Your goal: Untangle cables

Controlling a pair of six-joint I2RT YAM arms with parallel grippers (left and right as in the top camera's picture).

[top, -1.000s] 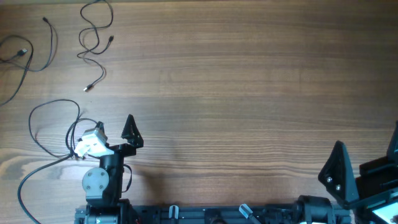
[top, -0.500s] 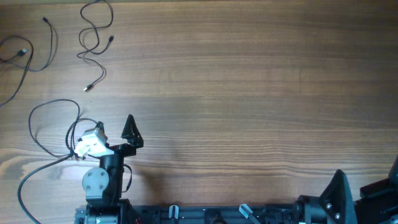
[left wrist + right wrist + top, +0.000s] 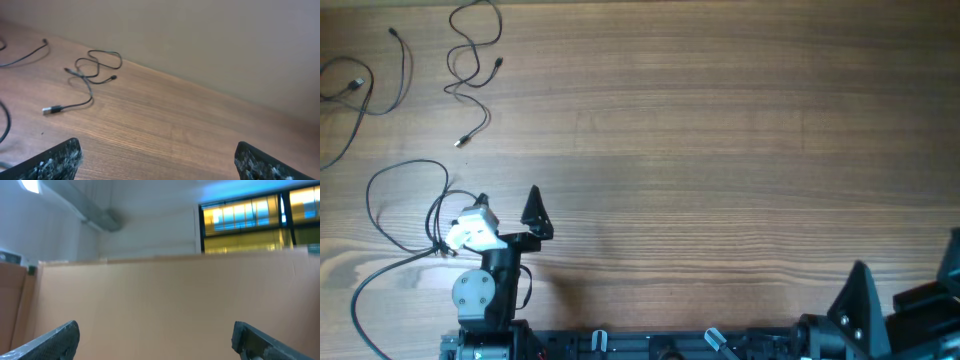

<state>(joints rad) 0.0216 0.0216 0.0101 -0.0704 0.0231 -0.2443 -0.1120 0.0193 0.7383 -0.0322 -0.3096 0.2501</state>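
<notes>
Two thin cables lie at the far left corner of the table [image 3: 720, 150] in the overhead view. A looped cable [image 3: 472, 62] curls down to its small plug, and a second cable [image 3: 406, 75] lies just beside it toward the edge; as far as I can tell, the two are apart and do not cross. The left gripper [image 3: 506, 205] sits near its arm's base with jaws spread wide and nothing between them, well short of both cords. The thicker cord [image 3: 370, 200] looping beside it is the arm's own wiring, not part of the job. The right gripper [image 3: 908, 262] is raised high at the near right corner, jaws likewise wide and empty (probably parked, since all the work lies on the other side).

From the left wrist, the dark fingers [image 3: 55, 160] frame bare wood. The looped cable lies ahead and to the left, its silver-tipped plug nearest, so the arm seems aimed to line up a reach.

From the right wrist, the fingers [image 3: 50, 340] frame only a tan board with lit windows above. No table or cable shows, so that arm points away from the work.

No box, tray or other container appears in any view; the cords rest loose on the wood.
</notes>
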